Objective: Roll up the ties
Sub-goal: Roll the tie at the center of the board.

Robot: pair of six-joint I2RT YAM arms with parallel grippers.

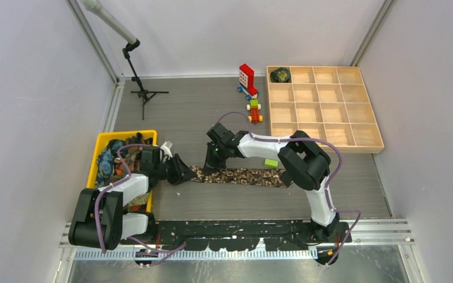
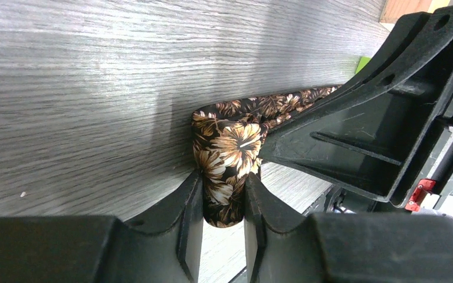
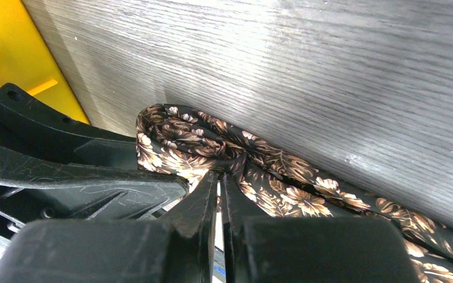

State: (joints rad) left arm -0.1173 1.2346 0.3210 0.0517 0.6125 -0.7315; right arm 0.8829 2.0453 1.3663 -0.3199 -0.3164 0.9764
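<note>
A brown-tan floral tie (image 1: 248,176) lies along the table in front of the arms. Its left end is rolled into a small bundle (image 2: 227,159). My left gripper (image 1: 184,171) is shut on that bundle; both fingers (image 2: 191,203) press its sides in the left wrist view. My right gripper (image 1: 211,163) is shut on a fold of the same tie (image 3: 200,144) just beside the roll, its jaws nearly touching. More ties (image 1: 117,160) lie piled in the yellow bin (image 1: 97,147). One rolled dark tie (image 1: 281,75) sits in the top-left cell of the wooden tray (image 1: 324,141).
A small green block (image 1: 271,163) lies by the tie under the right arm. Red-and-white toy bricks (image 1: 247,79) and a small toy (image 1: 254,111) stand left of the tray. A black tripod stand (image 1: 143,93) is at the back left.
</note>
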